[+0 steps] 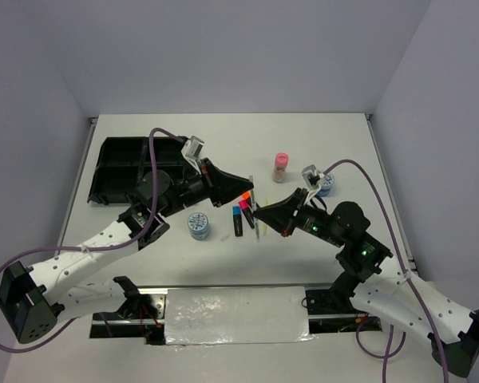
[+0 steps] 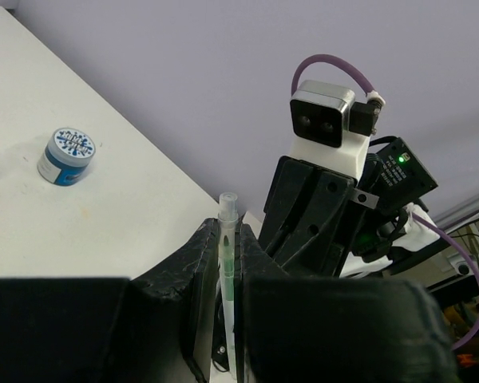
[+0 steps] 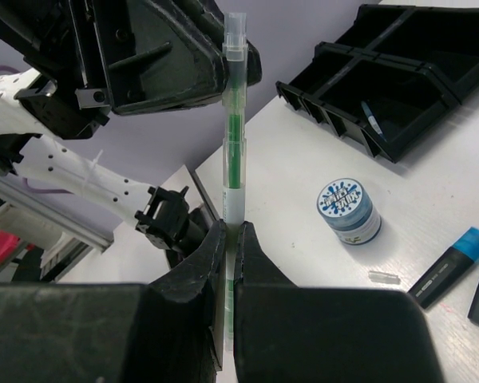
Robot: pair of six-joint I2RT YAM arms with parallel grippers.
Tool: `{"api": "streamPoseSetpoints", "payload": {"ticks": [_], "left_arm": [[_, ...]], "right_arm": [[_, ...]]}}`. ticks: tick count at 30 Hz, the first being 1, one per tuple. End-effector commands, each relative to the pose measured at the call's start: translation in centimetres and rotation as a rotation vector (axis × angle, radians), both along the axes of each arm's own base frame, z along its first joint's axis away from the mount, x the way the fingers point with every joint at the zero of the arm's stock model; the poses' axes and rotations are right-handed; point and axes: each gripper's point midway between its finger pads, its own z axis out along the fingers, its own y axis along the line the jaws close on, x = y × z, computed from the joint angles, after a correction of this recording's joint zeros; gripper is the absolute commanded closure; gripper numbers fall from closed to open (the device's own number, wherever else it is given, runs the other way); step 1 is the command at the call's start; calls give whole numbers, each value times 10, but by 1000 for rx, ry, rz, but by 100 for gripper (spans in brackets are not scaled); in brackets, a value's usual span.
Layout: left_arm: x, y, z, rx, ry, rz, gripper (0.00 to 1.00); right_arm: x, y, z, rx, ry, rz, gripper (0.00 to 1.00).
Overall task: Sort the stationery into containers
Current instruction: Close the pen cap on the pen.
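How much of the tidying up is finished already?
Hardly any. Done: only one small pen can be seen lying in the black tray. In hand: both arms' jaws are shut on one green pen, held between them. Left on the table: a round tin, a second tin, the pink-capped bottle and the short markers.

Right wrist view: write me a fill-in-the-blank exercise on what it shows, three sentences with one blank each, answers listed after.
The right claw is shut on a thin clear pen whose ink is ____. Exactly ____ round tin stands on the table. The marker lying nearest that tin has a ____ cap.
Missing words: green; one; blue.
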Motion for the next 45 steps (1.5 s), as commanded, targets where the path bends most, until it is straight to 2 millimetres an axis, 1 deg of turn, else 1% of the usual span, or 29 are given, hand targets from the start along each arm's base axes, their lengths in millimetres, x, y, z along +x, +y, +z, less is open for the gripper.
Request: {"api": "streamPoseSetpoints", "payload": {"ticks": [1, 6, 8, 14, 15, 16, 17, 18, 19, 21, 22, 23, 24, 26, 27, 31, 32, 33, 34, 35, 36, 37, 38, 39, 41, 42, 43, 44, 45], "left_arm": [[-10, 0, 15, -62, -38, -42, 100], [-11, 0, 6, -67, -17, -47, 100], [-12, -1, 4, -70, -10, -55, 100], [-12, -2, 0, -50, -13, -59, 100], [-13, -2, -1, -42, -20, -62, 100], [-14, -2, -2, -38, -21, -65, 96], [-15, -2, -3, -31, -21, -71, 84], [-14, -3, -3, -27, -22, -71, 78], [-16, -3, 1, -28, -31, -83, 72], [-16, -4, 2, -14, -38, -86, 60], [-16, -4, 9, -19, -50, -85, 62], [-15, -4, 12, -15, -62, -83, 73], [-14, -5, 17, -9, -63, -82, 95], [-15, -6, 23, -6, -79, -95, 97], [-15, -7, 24, -7, -81, -98, 100], [-18, -7, 32, -28, -113, -108, 100], [-21, -7, 33, -33, -128, -122, 100], [-25, -6, 35, -39, -145, -136, 100], [-29, -6, 36, -46, -164, -154, 100], [-36, -4, 47, -82, -219, -174, 100], [-47, -3, 47, -91, -251, -223, 100], [-54, -1, 51, -112, -282, -244, 100], [-63, 5, 63, -153, -338, -259, 100], [-68, 6, 62, -158, -351, -273, 100], [-69, 9, 65, -156, -375, -263, 100], [-69, 9, 64, -146, -371, -262, 100], [-69, 9, 64, -138, -376, -259, 100], [-67, 8, 64, -132, -373, -255, 100], [-64, 8, 61, -118, -365, -241, 100]], "right_arm": [[3, -3, 36, 50, -73, -28, 100], [7, -1, 50, 63, -90, -37, 100], [9, 0, 59, 70, -104, -44, 100], [22, -10, 86, 117, -135, -140, 100], [22, -13, 96, 124, -151, -150, 100], [21, -11, 97, 122, -158, -137, 100], [19, -9, 103, 122, -179, -121, 100], [17, -6, 104, 115, -188, -100, 100], [12, 4, 98, 87, -199, -35, 100], [8, 12, 91, 74, -197, 20, 100], [4, 15, 88, 73, -199, 47, 100], [4, 16, 80, 70, -189, 53, 100], [5, 16, 72, 64, -173, 50, 100], [5, 14, 70, 64, -173, 42, 100], [5, 13, 70, 64, -173, 36, 100], [4, 12, 69, 56, -175, 37, 100], [4, 13, 66, 53, -172, 39, 95], [4, 14, 65, 51, -169, 46, 74], [4, 16, 60, 46, -163, 53, 63], [5, 17, 59, 50, -164, 58, 60], [3, 20, 57, 48, -164, 76, 60], [3, 23, 53, 44, -153, 90, 60], [0, 26, 57, 58, -168, 114, 60], [0, 27, 57, 64, -164, 121, 62], [0, 31, 61, 78, -166, 139, 80], [-1, 32, 63, 82, -167, 147, 91], [-1, 34, 65, 88, -170, 157, 94], [-3, 34, 71, 105, -188, 166, 100], [-6, 35, 73, 113, -192, 184, 100]]}}
